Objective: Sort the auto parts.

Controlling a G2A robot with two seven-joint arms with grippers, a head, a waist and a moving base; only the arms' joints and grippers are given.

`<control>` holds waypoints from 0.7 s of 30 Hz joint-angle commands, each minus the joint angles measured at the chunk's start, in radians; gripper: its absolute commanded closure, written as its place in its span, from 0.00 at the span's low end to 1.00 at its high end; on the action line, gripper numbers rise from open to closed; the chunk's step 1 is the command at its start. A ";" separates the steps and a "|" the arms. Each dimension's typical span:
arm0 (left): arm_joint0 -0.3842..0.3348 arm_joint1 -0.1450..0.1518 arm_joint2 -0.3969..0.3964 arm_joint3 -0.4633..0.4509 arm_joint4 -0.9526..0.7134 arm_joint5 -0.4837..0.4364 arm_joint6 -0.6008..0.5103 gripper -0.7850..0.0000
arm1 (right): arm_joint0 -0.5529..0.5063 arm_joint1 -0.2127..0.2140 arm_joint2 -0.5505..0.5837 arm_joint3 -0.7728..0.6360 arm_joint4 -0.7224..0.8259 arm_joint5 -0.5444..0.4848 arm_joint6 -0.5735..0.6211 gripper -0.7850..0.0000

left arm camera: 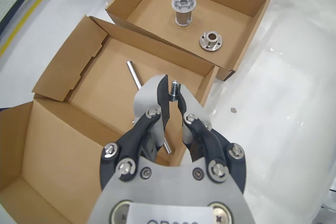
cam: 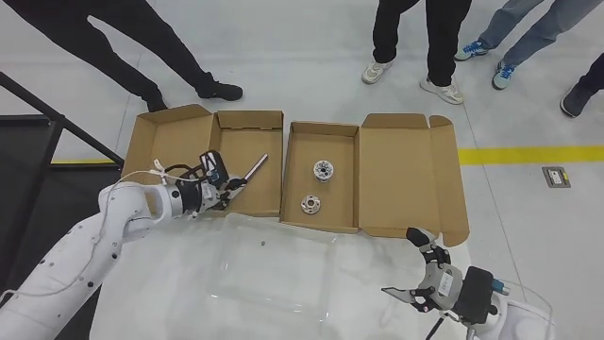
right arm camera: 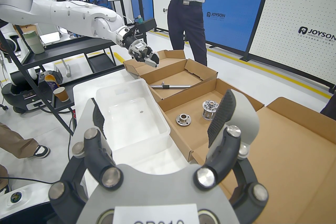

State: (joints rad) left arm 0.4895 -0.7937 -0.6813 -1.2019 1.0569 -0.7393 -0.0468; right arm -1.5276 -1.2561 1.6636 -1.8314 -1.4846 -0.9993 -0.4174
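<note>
Sorting looks well along, by my read. A long rod lies in the left box. In the second box, right beside the left one, sit a finned hub and a flanged collar, apart from each other. The clear tray on the worktop, just in front of the left box, has one small speck on its floor, too small to identify, and no part I can make out. So the piece in hand may be the last.

The left gripper hangs over the left box's near corner, above the rod. Its fingers are drawn in to a slim gap, pinching a small threaded bolt with the thread poking out past the pads. It's not yet set down. The right gripper, well away from the left box, out by the second box's flap, has its fingers spread wide with nothing between them.
</note>
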 commanded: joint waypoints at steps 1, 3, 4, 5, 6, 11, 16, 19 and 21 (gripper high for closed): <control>-0.042 -0.028 0.032 0.047 -0.012 -0.036 -0.034 1.00 | 0.000 0.000 0.000 0.000 0.000 0.000 0.000 0.00; -0.085 -0.060 0.068 0.094 -0.018 -0.062 -0.073 1.00 | 0.000 0.000 0.000 0.000 0.000 0.000 0.000 0.00; -0.102 -0.077 0.086 0.120 -0.026 -0.076 -0.085 1.00 | 0.000 0.000 0.000 0.000 0.000 0.000 0.000 0.00; -0.121 -0.093 0.103 0.145 -0.029 -0.090 -0.100 1.00 | 0.000 0.000 0.000 0.000 0.000 0.000 0.000 0.00; -0.137 -0.109 0.119 0.171 -0.034 -0.104 -0.110 1.00 | 0.000 0.000 0.000 0.000 0.000 0.000 0.000 0.00; -0.199 -0.181 0.182 0.290 -0.039 -0.141 -0.144 1.00 | 0.000 0.000 0.000 0.000 0.000 0.000 0.000 0.00; -0.234 -0.245 0.220 0.403 -0.046 -0.142 -0.150 1.00 | 0.000 0.000 0.000 0.000 0.000 0.000 0.000 0.00; -0.249 -0.282 0.237 0.467 -0.043 -0.142 -0.138 1.00 | 0.000 0.000 0.000 0.000 0.000 0.000 0.000 0.00; -0.257 -0.304 0.246 0.509 -0.035 -0.141 -0.124 1.00 | 0.000 0.000 0.000 0.000 0.000 0.000 0.000 0.00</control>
State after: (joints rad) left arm 0.2353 -1.0885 -0.4388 -0.7127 1.0182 -0.8818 -0.1767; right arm -1.5276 -1.2561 1.6636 -1.8314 -1.4846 -0.9993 -0.4174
